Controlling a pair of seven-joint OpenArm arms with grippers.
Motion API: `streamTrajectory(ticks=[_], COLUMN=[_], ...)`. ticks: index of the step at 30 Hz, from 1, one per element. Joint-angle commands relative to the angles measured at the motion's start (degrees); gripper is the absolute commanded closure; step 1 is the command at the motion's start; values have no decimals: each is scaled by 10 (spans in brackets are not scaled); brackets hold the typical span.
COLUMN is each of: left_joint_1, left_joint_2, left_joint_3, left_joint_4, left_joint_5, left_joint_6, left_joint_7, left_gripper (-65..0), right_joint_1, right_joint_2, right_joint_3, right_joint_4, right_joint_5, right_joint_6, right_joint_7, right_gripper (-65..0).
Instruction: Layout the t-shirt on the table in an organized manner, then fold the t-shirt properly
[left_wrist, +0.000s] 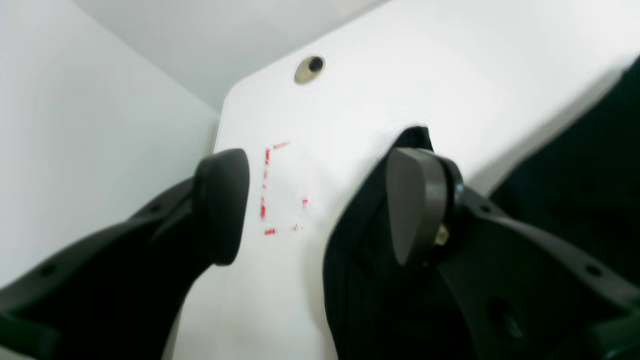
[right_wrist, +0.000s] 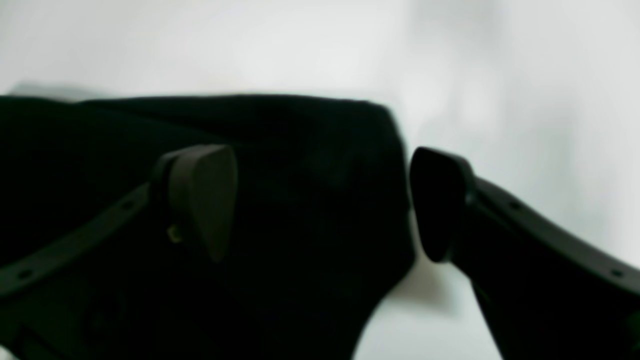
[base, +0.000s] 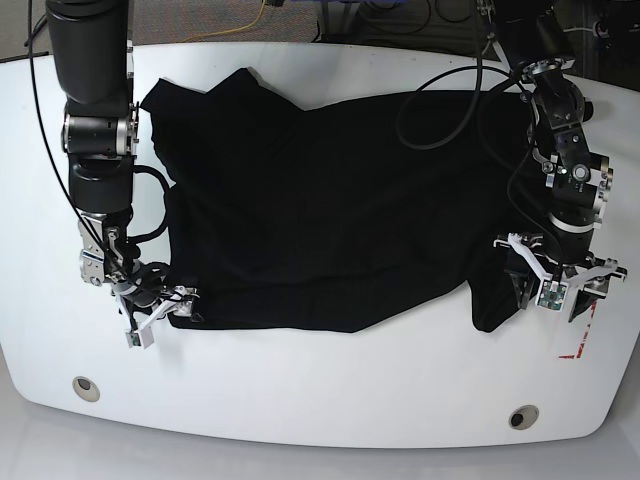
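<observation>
Even, bright overhead light fills the base view, and the glossy white desk shows soft glare with faint shadows. The black t-shirt reads as a nearly flat dark mass with little fold detail. Both wrist views are soft: the right one is heavily blurred throughout, and in the left one the red mark looks smeared and the fingers are out of focus.

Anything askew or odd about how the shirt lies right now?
Yes. The t-shirt is spread but not square: its near hem runs unevenly, one corner by the left gripper sags lower and bunches, and the far edge has a raised fold.
</observation>
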Motion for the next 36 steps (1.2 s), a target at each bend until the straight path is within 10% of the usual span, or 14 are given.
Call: streamTrajectory(ticks=[1, 15, 31, 36], left_joint_1=[-11, 0, 2, 13], left_joint_2=[-4, -4, -21, -21], left_joint_3=[-1, -13, -15, -14], left_joint_4=[11, 11, 11, 11], left_joint_5=[-2, -2, -2, -2], left_joint_6=[5, 5, 5, 5], left_joint_7=[-14, -14, -14, -14], left_gripper=[-405, -405, -405, -405], right_joint_1=[21, -3, -26, -26], right_joint_2=[12, -9, -25, -4], right_joint_3=[2, 0, 0, 0], right_joint_4=[1, 0, 2, 2], right_joint_5=[7, 6, 6, 6], right_joint_6=[1, -1, -1, -1], right_joint_7=[15, 34, 45, 43], right_gripper=[-520, -489, -13, 0])
